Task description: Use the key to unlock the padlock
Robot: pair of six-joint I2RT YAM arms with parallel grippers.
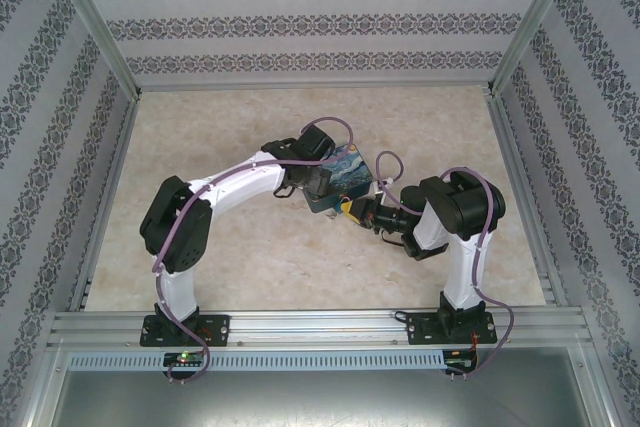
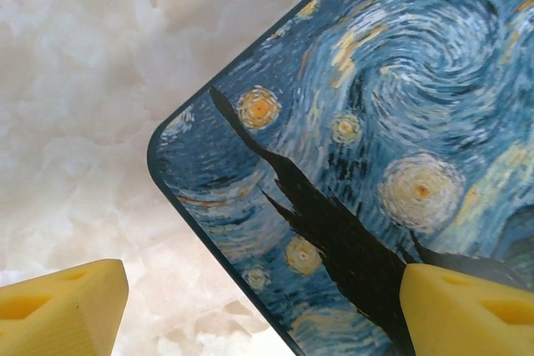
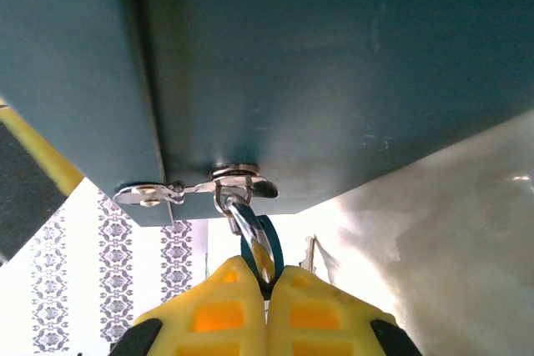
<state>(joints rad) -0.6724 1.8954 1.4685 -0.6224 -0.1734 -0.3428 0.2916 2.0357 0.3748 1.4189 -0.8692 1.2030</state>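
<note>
The right gripper [image 3: 265, 279] clamps the padlock [image 3: 270, 248] hanging straight ahead off the box [image 3: 334, 81] hasp [image 3: 200, 189]; the left gripper [image 2: 267, 310] hovers over the box's edge, wide.

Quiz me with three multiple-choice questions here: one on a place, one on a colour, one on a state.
1. The small blue padlock with the thin silvery shackle hangs: A) from the metal hasp on the teal-sided Starry Night box; B) flat on the table; C) on the box lid.
2. The right gripper has fingers that are: A) black; B) yellow; C) red.
3. The left gripper is: A) open; B) shut on the box; C) shut on a key.
Answers: 1 A, the shackle hooks through the hasp; 2 B, both show yellow; 3 A, its fingers stand wide apart.
</note>
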